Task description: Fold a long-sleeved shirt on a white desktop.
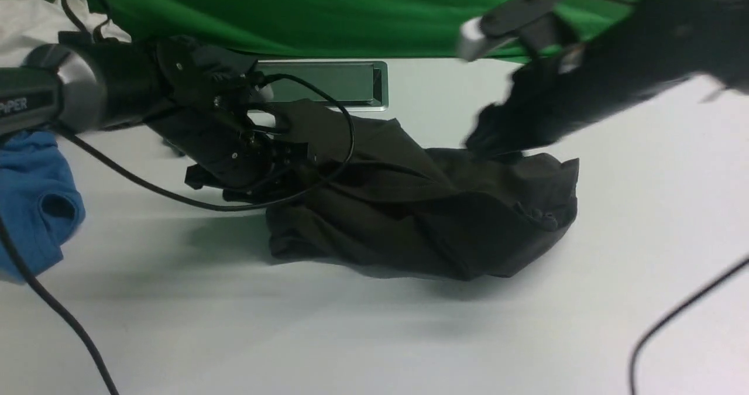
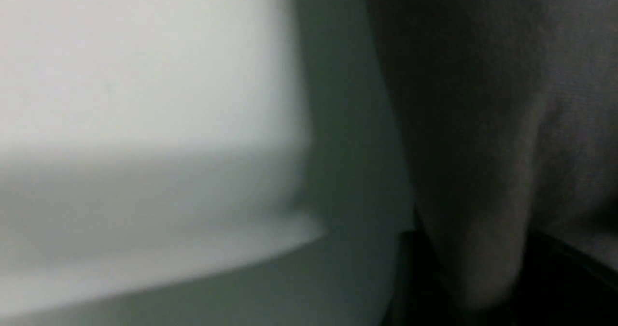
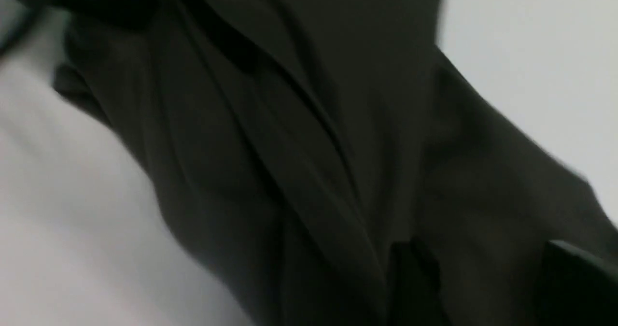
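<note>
The long-sleeved shirt (image 1: 421, 208), dark olive-brown, lies bunched in a heap on the middle of the white desktop (image 1: 374, 336). My left gripper (image 1: 289, 149) is at the heap's left end, where a flap of cloth stands raised. In the left wrist view a fold of the shirt (image 2: 483, 123) runs between the parted jaws of the left gripper (image 2: 475, 268). My right gripper (image 1: 485, 140), blurred, hovers at the heap's upper right edge. In the right wrist view its jaws (image 3: 487, 277) stand apart over the creased shirt (image 3: 289, 147), gripping nothing.
A grey metal-rimmed cable slot (image 1: 339, 85) lies behind the shirt. A blue shirt (image 1: 35, 202) lies at the left edge, with white cloth (image 1: 29, 20) beyond it. The green backdrop (image 1: 351, 9) closes the far side. Black cables (image 1: 673, 319) trail over the front of the desktop.
</note>
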### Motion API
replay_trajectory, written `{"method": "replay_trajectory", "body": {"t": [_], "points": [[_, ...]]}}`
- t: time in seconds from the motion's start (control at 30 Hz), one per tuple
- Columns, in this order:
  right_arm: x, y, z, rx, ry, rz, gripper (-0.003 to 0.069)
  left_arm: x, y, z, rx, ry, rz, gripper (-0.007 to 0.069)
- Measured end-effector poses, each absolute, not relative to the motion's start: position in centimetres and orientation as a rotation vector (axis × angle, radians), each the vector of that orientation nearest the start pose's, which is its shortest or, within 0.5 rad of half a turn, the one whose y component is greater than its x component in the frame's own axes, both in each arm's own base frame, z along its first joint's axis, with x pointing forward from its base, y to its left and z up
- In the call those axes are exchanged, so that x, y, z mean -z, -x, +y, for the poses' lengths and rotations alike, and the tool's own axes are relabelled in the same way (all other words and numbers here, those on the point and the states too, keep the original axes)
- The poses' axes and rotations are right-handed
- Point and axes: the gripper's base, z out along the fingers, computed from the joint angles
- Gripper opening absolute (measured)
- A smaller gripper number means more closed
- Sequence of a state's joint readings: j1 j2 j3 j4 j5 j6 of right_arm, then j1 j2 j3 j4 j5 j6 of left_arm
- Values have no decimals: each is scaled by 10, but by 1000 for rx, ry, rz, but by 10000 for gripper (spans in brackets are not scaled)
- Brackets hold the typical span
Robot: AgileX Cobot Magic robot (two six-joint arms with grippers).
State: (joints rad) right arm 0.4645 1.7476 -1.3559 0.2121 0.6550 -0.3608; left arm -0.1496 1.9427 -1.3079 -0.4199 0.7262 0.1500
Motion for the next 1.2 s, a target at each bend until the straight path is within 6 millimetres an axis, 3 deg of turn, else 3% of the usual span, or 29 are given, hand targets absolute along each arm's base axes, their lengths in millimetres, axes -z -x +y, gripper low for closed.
{"method": "replay_trajectory", "body": {"t": [0.13,0.23,0.43,0.53,0.9,1.0,1.2], "points": [[-260,-350,216,-259,1017,2271,336,-192,-379,-75,390,-68,2846,600],[-261,-351,235,-249,1110,2195,336,-220,-379,-53,302,16,2838,671],[-249,-360,266,-250,1158,2106,336,-277,-369,-5,212,183,2716,693],[-235,-360,274,-251,1193,2120,336,-290,-362,8,201,229,2685,693],[-199,-369,289,-209,1236,2063,325,-294,-358,18,190,257,2687,694],[-190,-372,290,-190,1248,2058,275,-294,-358,18,187,247,2682,694],[-191,-381,281,-198,1155,2087,52,-294,-359,18,185,239,2681,687]]}}
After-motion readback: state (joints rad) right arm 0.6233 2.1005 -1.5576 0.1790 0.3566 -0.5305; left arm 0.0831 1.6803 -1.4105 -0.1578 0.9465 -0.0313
